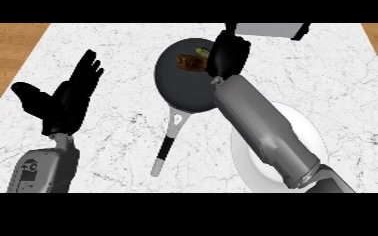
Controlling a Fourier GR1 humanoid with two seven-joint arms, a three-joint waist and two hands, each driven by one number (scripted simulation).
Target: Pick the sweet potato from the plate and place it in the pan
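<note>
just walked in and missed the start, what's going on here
The robot's right hand is stretched over the right rim of a dark pan, and a brown sweet potato lies inside the pan just beside that hand. The white plate at the right, partly hidden by the right forearm, shows nothing on its visible part. The left hand rests open at the left, fingers up. Whether the right hand's fingers have let go cannot be seen.

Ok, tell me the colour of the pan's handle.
The pan's handle is light grey with a black middle section, seen in the head view.
</note>
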